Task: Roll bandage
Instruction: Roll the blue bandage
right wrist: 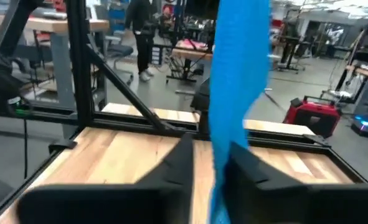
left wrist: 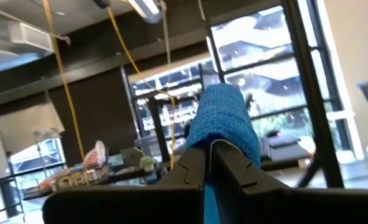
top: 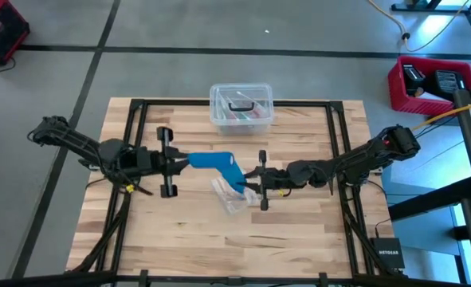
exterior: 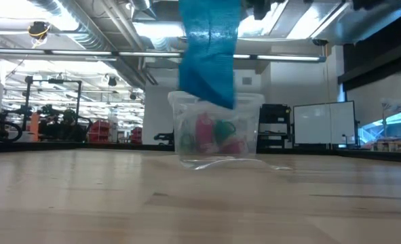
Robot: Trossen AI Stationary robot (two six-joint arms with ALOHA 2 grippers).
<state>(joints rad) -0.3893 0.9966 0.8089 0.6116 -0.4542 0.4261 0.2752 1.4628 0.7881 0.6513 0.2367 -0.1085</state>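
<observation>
The blue bandage [top: 215, 163] is an unrolled band held above the middle of the table, between the two grippers. My left gripper [top: 186, 162] is shut on its left end and tipped upward. From there the band arches over [left wrist: 224, 118] and hangs down toward my right gripper [top: 249, 182]. In the right wrist view the strip [right wrist: 236, 74] drops between that gripper's two fingers [right wrist: 212, 168], which stand a little apart. In the low view the hanging end of the bandage [exterior: 210, 54] is clear of the table. My left gripper pinches the band's left end [left wrist: 210, 148] between its two fingers, coming level from the table's left and slanting upward. The band stands up past the fingertips, folds over and hangs, lifted clear of the table. My right gripper: the strip lies close against one finger [right wrist: 243, 171], with bare gap on the other side. I cannot tell whether it touches.
A small clear plastic bag [top: 231, 199] lies on the table just under the band's right end. A clear lidded box [top: 241, 108] with small items stands at the far middle, and shows behind the band in the low view [exterior: 217, 129]. Black frame rails border the table.
</observation>
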